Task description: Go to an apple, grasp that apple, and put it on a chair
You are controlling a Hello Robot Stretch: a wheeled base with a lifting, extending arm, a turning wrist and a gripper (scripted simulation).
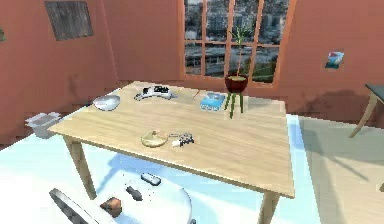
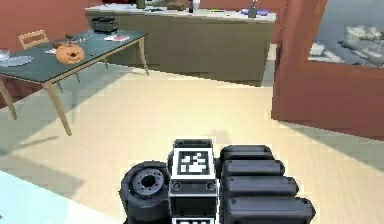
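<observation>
Apple: nothing I can name with confidence. The round orange thing is a carved pumpkin with a dark face, not an apple. It sits on the grey bench [image 2: 98, 55] at the arm side view's upper left, well apart from the arm. The only candidate is a small red lump [image 1: 112, 206] low in the forward view's left, on something white by the wood bench [image 1: 230, 140]. It is too small to call.

Handling, my judgement: an apple is light, firm, smooth-skinned and round, so it may roll or slip if nudged. I'd take it across its widest part, from the side, not by the stem.

Chair [image 2: 33, 40]: wooden back, just behind the grey bench's far left end. The benchtop hides its seat.

Pincer [image 2: 148, 190]: dark body beside the white marker [image 2: 195, 165] at the arm side view's bottom edge. I can't make out the fingers, so I cannot tell its state or whether it holds anything.

The wood bench carries a plant [image 1: 237, 80], a blue book [image 1: 212, 100], a bowl [image 1: 105, 101] and small bits I can't identify.
</observation>
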